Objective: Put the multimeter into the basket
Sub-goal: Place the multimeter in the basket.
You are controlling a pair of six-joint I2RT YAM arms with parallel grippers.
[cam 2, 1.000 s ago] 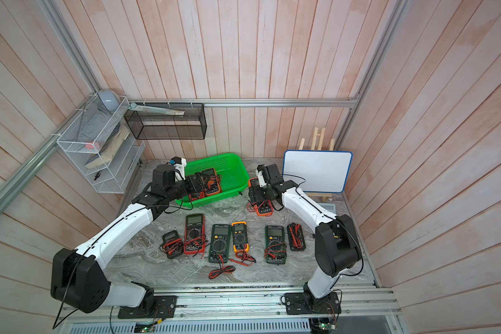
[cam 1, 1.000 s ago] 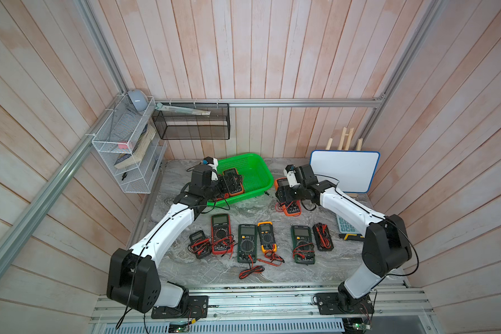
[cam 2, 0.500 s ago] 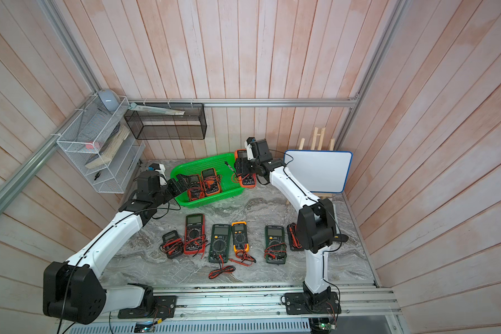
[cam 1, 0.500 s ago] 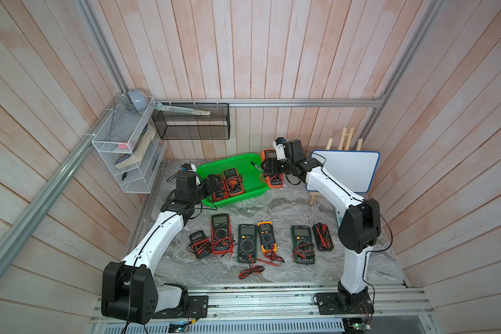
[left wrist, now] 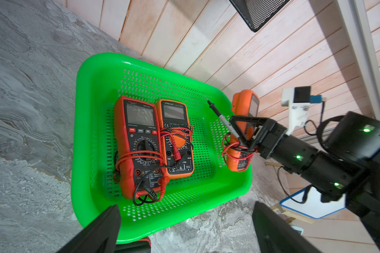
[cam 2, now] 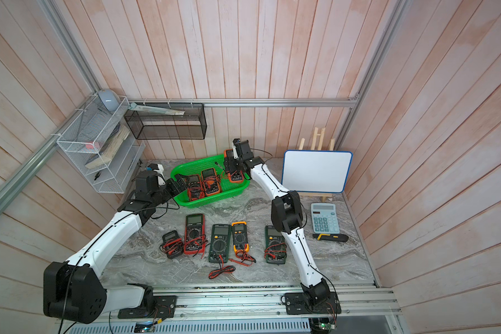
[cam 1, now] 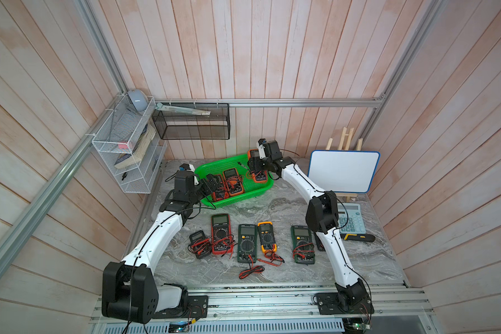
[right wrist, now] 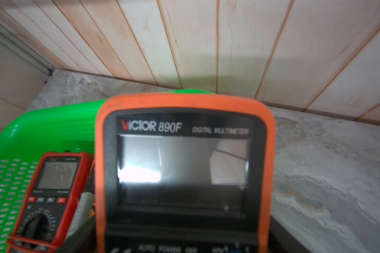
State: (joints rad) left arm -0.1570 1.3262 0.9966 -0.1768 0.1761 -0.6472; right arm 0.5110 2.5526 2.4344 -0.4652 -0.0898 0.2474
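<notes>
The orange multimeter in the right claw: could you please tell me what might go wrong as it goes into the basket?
1. The orange multimeter hangs on edge by the basket rim; released here, it may tip outside.
2. Its loose probe sticks out and could snag the perforated wall.
3. It might land on the second orange multimeter lying inside.

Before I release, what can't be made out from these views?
Right wrist view: the orange multimeter fills the frame, hiding the basket floor beneath; bottom edge cuts off its dial.
Left wrist view: angle hides whether it touches the basket rim.
Both top views: the right gripper covers its middle; clearance too small to judge.
</notes>
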